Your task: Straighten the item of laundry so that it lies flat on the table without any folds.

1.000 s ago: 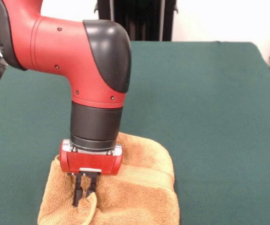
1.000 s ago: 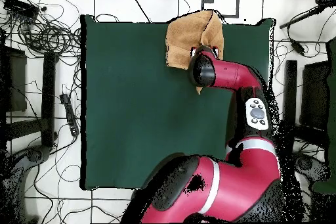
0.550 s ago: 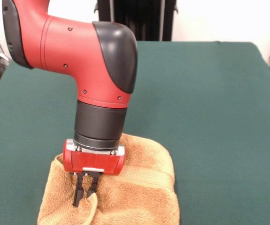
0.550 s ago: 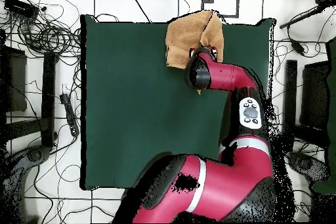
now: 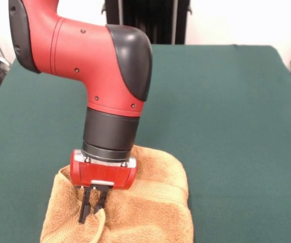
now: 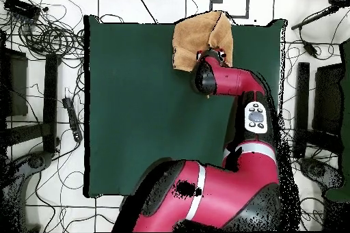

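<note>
Here, pincer (image 5: 91,211) pinching folded towel (image 5: 150,202), green table (image 5: 226,111)

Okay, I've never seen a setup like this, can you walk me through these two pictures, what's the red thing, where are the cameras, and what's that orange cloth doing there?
The red and black thing is a robot arm with one small gripper at its end, two thin black fingers that pinch. One picture is taken from across the table, level with the arm. The other looks straight down from above, so there you see the arm's whole body stretching from the bottom of the picture up to the cloth.

The big surface is a table covered in dark green cloth. The only thing lying on it is a golden-orange towel, bunched and folded over itself near one edge of the table rather than spread flat. The gripper's fingers are down in the towel, closed together on a raised ridge of the fabric.
</note>
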Controlling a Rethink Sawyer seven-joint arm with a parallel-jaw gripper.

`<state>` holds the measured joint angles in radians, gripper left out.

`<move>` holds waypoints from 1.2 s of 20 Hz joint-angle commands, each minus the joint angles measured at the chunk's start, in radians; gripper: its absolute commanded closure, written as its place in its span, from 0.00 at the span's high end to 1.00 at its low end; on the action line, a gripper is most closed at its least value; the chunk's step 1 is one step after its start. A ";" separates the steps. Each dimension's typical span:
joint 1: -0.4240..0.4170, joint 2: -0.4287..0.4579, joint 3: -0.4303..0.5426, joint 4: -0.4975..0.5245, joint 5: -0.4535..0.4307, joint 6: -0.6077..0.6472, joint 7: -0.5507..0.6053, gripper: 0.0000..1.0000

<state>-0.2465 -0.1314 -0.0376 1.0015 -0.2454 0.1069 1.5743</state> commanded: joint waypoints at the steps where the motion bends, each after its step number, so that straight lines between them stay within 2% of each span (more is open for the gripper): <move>1: 0.032 0.251 0.066 0.236 -0.003 0.040 0.178 0.00; 7: 0.035 0.257 0.058 0.258 0.000 -0.003 0.188 0.00; 11: 0.048 0.248 0.040 0.272 0.025 0.015 0.199 0.00; 20: 0.090 0.135 0.002 0.367 0.049 -0.035 0.218 0.00; 24: 0.078 0.088 0.019 0.387 0.056 0.035 0.167 0.00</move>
<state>-0.2195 -0.1407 -0.0927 1.0949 -0.1912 -0.0425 1.5743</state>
